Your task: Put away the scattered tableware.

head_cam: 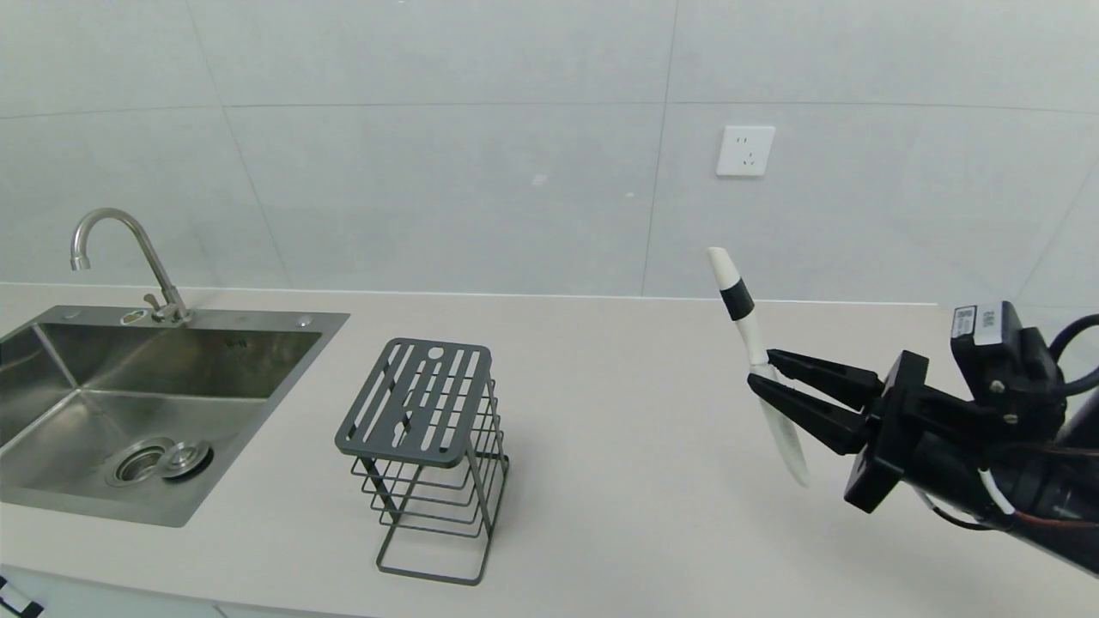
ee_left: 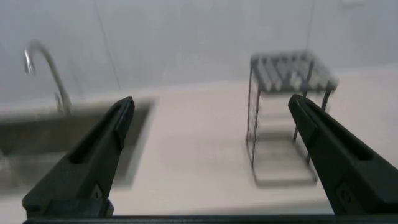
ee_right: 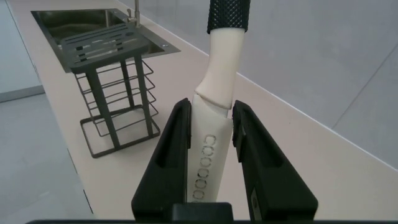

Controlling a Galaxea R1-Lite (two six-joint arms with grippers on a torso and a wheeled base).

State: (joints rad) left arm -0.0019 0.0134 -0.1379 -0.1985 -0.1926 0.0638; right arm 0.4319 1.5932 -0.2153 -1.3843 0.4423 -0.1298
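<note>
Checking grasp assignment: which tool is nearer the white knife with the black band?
Right. The right tool is shut on the white black-banded knife; the left tool hangs open and empty, facing the dark wire rack.

My right pincer (ee_right: pixel 211 109) is hiding part of the knife (ee_right: pixel 221 68); its handle end is running past the edge. Beyond my left pincer (ee_left: pixel 211 102), the rack (ee_left: pixel 289 71) and faucet (ee_left: pixel 53 74) are showing blurred.

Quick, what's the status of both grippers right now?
Left gripper: open, holding nothing.
Right gripper: closed on the white knife, handle end up.
</note>
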